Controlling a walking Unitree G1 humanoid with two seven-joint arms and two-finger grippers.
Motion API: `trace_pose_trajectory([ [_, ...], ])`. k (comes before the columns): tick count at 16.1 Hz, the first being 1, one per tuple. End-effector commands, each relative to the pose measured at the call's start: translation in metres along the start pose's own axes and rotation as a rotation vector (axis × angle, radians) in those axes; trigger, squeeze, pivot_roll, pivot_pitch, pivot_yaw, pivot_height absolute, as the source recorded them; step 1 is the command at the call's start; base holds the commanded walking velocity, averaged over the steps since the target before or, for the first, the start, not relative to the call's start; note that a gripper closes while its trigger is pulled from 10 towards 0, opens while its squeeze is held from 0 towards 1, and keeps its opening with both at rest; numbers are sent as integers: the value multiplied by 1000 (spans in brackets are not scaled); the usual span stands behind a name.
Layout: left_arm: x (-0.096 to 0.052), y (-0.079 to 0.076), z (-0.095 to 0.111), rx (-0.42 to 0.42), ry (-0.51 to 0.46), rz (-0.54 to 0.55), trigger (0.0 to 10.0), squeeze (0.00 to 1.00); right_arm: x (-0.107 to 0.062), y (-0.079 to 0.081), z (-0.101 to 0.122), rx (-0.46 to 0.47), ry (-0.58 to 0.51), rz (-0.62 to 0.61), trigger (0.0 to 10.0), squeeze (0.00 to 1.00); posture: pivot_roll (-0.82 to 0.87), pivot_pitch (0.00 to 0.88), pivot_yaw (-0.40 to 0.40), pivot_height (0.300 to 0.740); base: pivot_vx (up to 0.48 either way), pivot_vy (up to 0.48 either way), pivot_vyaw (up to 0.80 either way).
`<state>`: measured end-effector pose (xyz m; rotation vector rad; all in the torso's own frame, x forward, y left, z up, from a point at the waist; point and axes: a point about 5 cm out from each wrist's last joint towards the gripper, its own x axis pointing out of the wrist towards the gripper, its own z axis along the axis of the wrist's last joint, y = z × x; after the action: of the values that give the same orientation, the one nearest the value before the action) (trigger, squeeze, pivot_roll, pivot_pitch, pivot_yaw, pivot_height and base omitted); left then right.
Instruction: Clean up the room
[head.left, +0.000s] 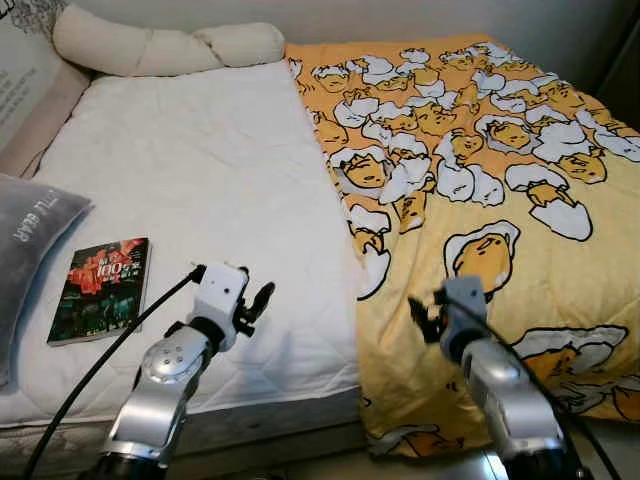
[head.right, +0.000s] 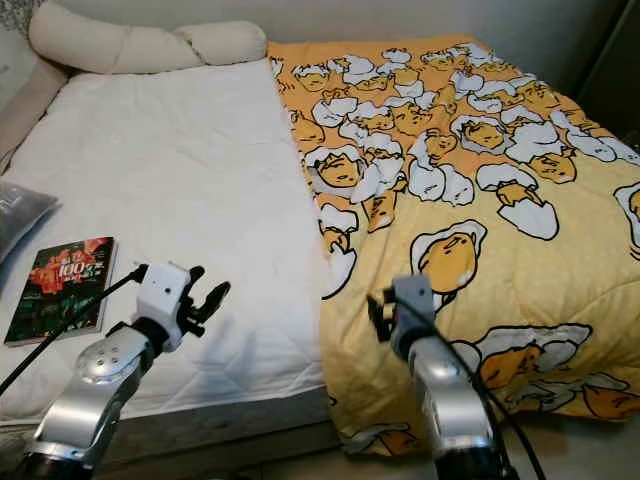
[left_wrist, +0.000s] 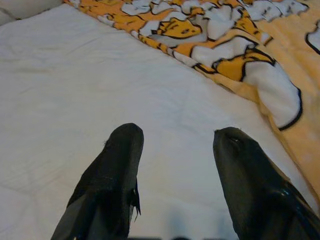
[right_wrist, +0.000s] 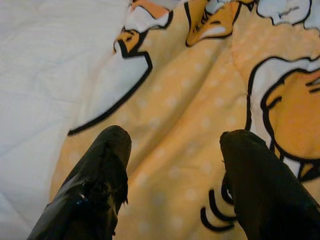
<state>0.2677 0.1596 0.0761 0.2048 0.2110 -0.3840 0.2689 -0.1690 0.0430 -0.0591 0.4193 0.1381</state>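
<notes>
Left eye view: grey pillow (head.left: 30, 250) cut off at edge.

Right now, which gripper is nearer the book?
Left. The left gripper hovers over the white mattress beside the book; the right gripper is farther off, over the yellow blanket.

A blanket (head.left: 480, 190) covers the right half of the bed (head.left: 200, 190). A long pillow (head.left: 160, 45) lies along the bed's far edge. On the left side a book (head.left: 100, 290) lies near the front, just right of a cushion (head.left: 30, 240).
</notes>
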Motion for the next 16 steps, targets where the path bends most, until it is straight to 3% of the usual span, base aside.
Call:
trace_pose_trajectory([
  [1,3,4,0,14,0,40,10000,0,0,0,-4,-7,12,-6,10000,0,26,0,34,740,0,0,0],
  [4,5,4,4,14,-28,66,10000,0,-3,0,5,10,-59,-34,10000,0,18,0,36,740,0,0,0],
  [9,11,13,12,-57,-71,186,10000,0,-10,8,28,-11,-211,-64,10000,0,9,0,35,740,0,-446,0],
  [16,9,19,15,-68,-92,258,10000,0,-12,5,28,30,-235,-104,10000,0,11,0,34,740,0,-480,0],
])
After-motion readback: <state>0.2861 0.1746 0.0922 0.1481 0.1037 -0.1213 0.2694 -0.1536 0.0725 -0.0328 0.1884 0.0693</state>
